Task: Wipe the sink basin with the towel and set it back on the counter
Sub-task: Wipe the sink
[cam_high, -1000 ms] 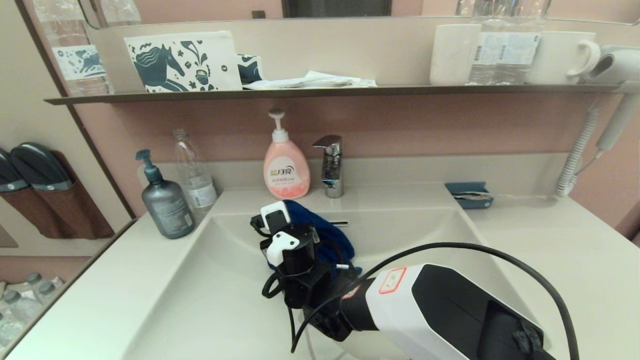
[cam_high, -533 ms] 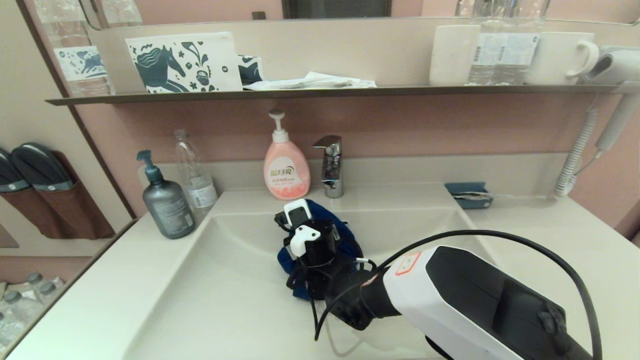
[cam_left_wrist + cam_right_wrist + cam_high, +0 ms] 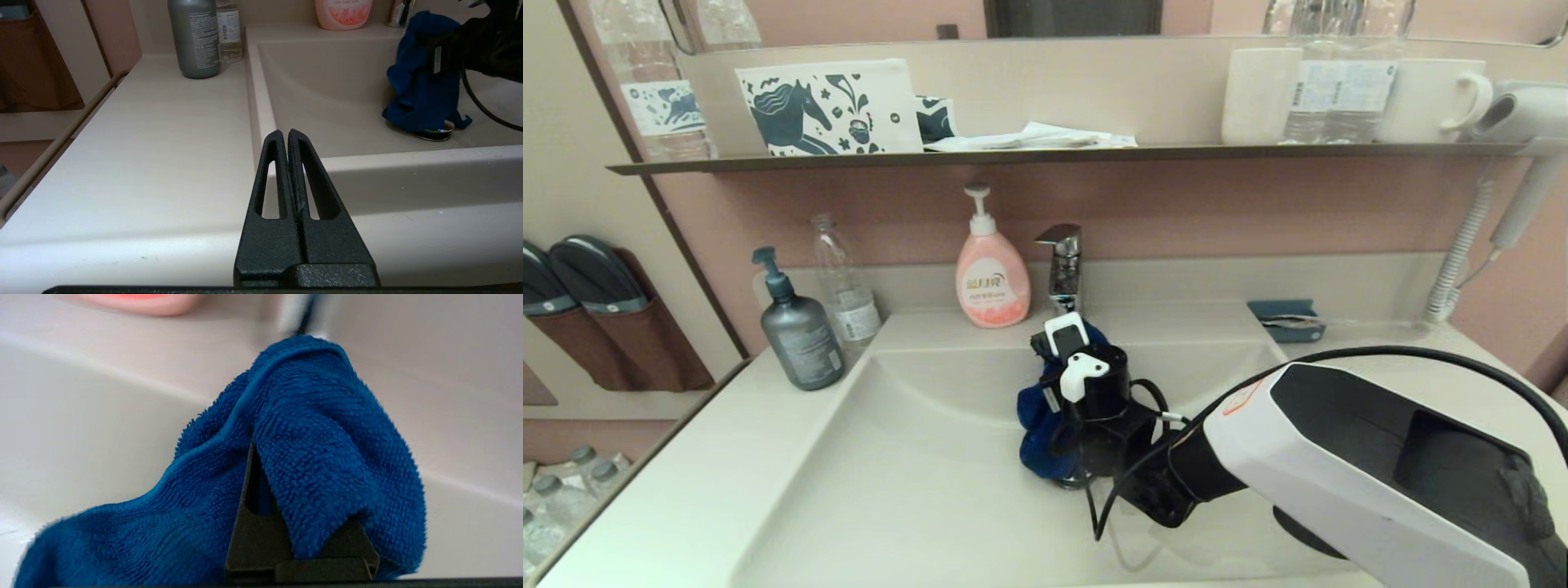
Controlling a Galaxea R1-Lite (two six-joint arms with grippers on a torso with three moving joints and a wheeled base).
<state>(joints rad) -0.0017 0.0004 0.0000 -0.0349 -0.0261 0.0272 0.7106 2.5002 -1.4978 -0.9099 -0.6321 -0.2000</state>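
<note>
The right gripper point(image 3: 1072, 384) is clamped on the towel point(image 3: 1039, 425) over the sink basin's point(image 3: 907, 457) drain point(image 3: 436, 133) — a loose corner could snag there; the left gripper point(image 3: 288, 136), closed and empty, waits by the counter point(image 3: 163, 134).

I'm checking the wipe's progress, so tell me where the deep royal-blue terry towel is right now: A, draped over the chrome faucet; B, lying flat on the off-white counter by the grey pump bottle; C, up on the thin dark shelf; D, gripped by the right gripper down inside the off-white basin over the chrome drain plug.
D: the right gripper is shut on the deep royal-blue terry towel, hanging over the chrome drain plug inside the off-white basin.
</note>
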